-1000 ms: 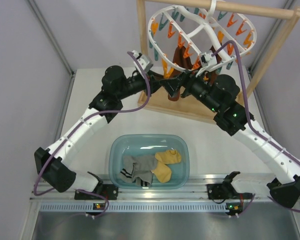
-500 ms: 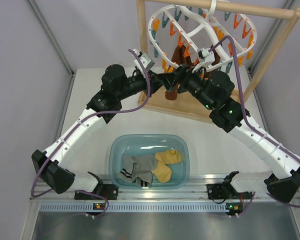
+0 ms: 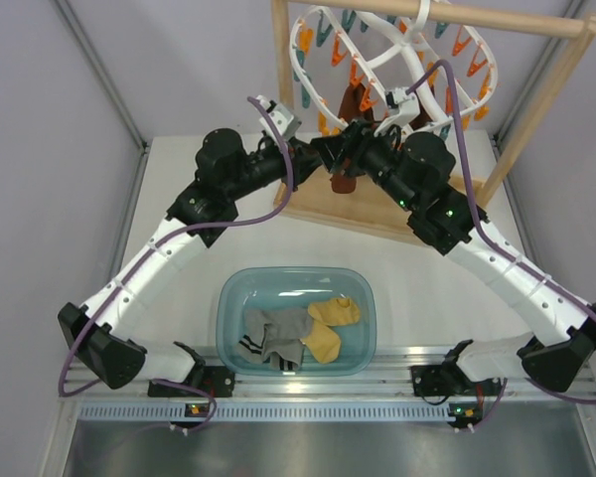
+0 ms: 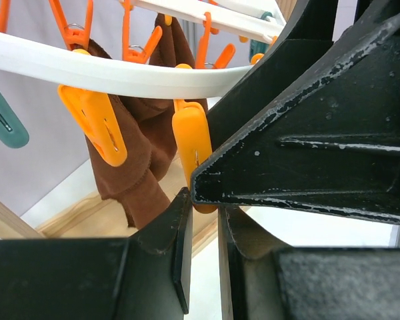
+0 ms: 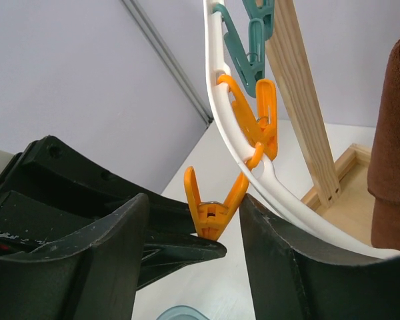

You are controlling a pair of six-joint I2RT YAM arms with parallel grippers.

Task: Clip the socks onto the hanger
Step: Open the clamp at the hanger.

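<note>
Orange clip (image 5: 213,212) between right jaws; whether gripped unclear.

Looking like robotics lab test cell, not home. Plain lilac-grey panels (image 3: 40,149) closing in bench at left, back, right. Bare metal struts (image 3: 99,70) running up between panels. Left arm (image 3: 169,248) and right arm (image 3: 507,273) standing bolted to slotted aluminium rail (image 3: 318,407) at near edge. Green lights (image 3: 192,409) glowing on rail. Purple cables (image 3: 278,169) looping loose along arms. White table (image 3: 427,298) carrying staged laundry props: wooden rack (image 3: 536,94), hanger (image 3: 300,70) dangling from it, blue tub (image 3: 228,298) holding socks (image 3: 288,333).
</note>
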